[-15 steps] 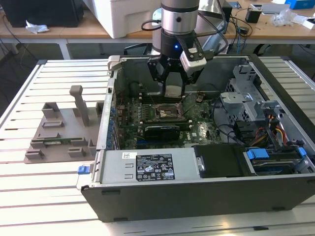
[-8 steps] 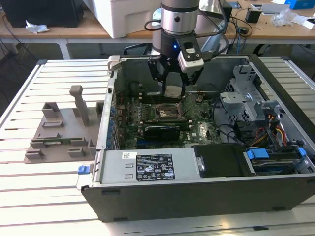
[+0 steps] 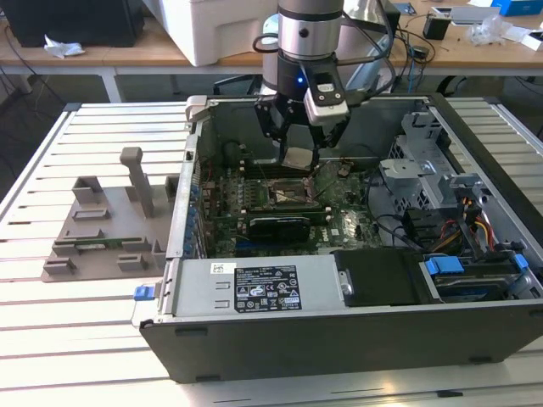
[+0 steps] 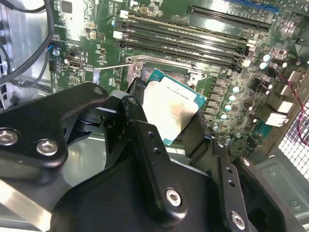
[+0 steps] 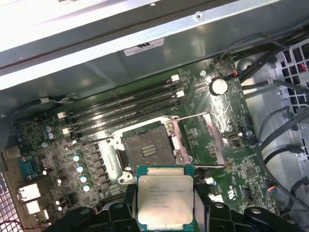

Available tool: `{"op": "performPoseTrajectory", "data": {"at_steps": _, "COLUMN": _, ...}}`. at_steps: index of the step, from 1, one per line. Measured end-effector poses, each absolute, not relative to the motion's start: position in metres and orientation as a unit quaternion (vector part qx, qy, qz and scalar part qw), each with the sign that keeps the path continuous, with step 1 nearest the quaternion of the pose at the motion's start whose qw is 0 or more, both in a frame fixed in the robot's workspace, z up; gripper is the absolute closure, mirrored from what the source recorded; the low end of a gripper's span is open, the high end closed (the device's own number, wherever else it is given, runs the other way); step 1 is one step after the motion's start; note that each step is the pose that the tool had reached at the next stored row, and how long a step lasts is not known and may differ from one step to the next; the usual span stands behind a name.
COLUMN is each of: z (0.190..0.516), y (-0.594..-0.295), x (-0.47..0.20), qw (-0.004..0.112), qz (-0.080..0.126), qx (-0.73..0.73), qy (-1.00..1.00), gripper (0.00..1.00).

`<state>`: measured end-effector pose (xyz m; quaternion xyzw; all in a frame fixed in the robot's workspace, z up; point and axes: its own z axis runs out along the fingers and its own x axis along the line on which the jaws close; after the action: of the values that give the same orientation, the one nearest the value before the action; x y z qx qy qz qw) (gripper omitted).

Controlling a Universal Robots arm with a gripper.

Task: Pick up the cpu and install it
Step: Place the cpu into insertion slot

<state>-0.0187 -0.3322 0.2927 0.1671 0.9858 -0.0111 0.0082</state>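
Fingers grip the cpu by two opposite edges in the exterior view and hold it aloft inside the open computer case. The chip hangs just above the motherboard, at about 12 o'clock from the socket, close to it but not touching. It appears slightly tilted. Grey fixture blocks sit on the slatted worktop at 9 o'clock from the case, well apart from the work.

In the second wrist view the black fingers are closed on the cpu, one on each side, with its silvery top facing the camera. Beyond it lie the green motherboard and the dark memory slots.

In the first wrist view the cpu sits between the fingers. The socket shows bare, with its retention frame swung open beside it. Chip and socket are near each other but apart.

By my reading the pick is done and the install is in hand, with the chip carried to the socket but not yet seated. Seating it would call for the chip to be level, squared to the socket's outline and centred over it. It would need to go straight down with no sideways slide, since the contacts look easy to damage.
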Motion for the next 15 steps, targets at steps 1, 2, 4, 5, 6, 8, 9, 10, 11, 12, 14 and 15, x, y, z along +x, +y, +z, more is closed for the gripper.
{"op": "performPoseTrajectory", "data": {"at_steps": 1, "z": 0.2927, "y": -0.3322, "x": -0.0187, "qw": 0.008, "qz": -0.011, "qx": 0.173, "qy": 0.985, "gripper": 0.45}}
{"op": "performPoseTrajectory", "data": {"at_steps": 2, "z": 0.2927, "y": -0.3322, "x": -0.0187, "qw": 0.008, "qz": -0.011, "qx": 0.176, "qy": 0.984, "gripper": 0.45}}
{"op": "performPoseTrajectory", "data": {"at_steps": 4, "z": 0.2927, "y": -0.3322, "x": -0.0187, "qw": 0.008, "qz": -0.012, "qx": 0.183, "qy": 0.983, "gripper": 0.45}}
{"op": "performPoseTrajectory", "data": {"at_steps": 5, "z": 0.2927, "y": -0.3322, "x": -0.0187, "qw": 0.008, "qz": -0.012, "qx": 0.185, "qy": 0.983, "gripper": 0.45}}
{"op": "performPoseTrajectory", "data": {"at_steps": 6, "z": 0.2927, "y": -0.3322, "x": -0.0187, "qw": 0.008, "qz": -0.012, "qx": 0.189, "qy": 0.982, "gripper": 0.45}}
{"op": "performPoseTrajectory", "data": {"at_steps": 8, "z": 0.2927, "y": -0.3322, "x": -0.0187, "qw": 0.008, "qz": -0.012, "qx": 0.198, "qy": 0.98, "gripper": 0.45}}
{"op": "performPoseTrajectory", "data": {"at_steps": 9, "z": 0.2926, "y": -0.3322, "x": -0.0187, "qw": 0.008, "qz": -0.012, "qx": 0.201, "qy": 0.98, "gripper": 0.45}}
{"op": "performPoseTrajectory", "data": {"at_steps": 10, "z": 0.2927, "y": -0.3322, "x": -0.0187, "qw": 0.008, "qz": -0.012, "qx": 0.205, "qy": 0.979, "gripper": 0.45}}
{"op": "performPoseTrajectory", "data": {"at_steps": 11, "z": 0.2927, "y": -0.3322, "x": -0.0187, "qw": 0.008, "qz": -0.012, "qx": 0.208, "qy": 0.978, "gripper": 0.45}}
{"op": "performPoseTrajectory", "data": {"at_steps": 12, "z": 0.2926, "y": -0.3322, "x": -0.0187, "qw": 0.008, "qz": -0.012, "qx": 0.211, "qy": 0.977, "gripper": 0.45}}
{"op": "performPoseTrajectory", "data": {"at_steps": 14, "z": 0.2926, "y": -0.3322, "x": -0.0187, "qw": 0.008, "qz": -0.013, "qx": 0.221, "qy": 0.975, "gripper": 0.45}}
{"op": "performPoseTrajectory", "data": {"at_steps": 15, "z": 0.2926, "y": -0.3322, "x": -0.0187, "qw": 0.008, "qz": -0.013, "qx": 0.223, "qy": 0.975, "gripper": 0.45}}
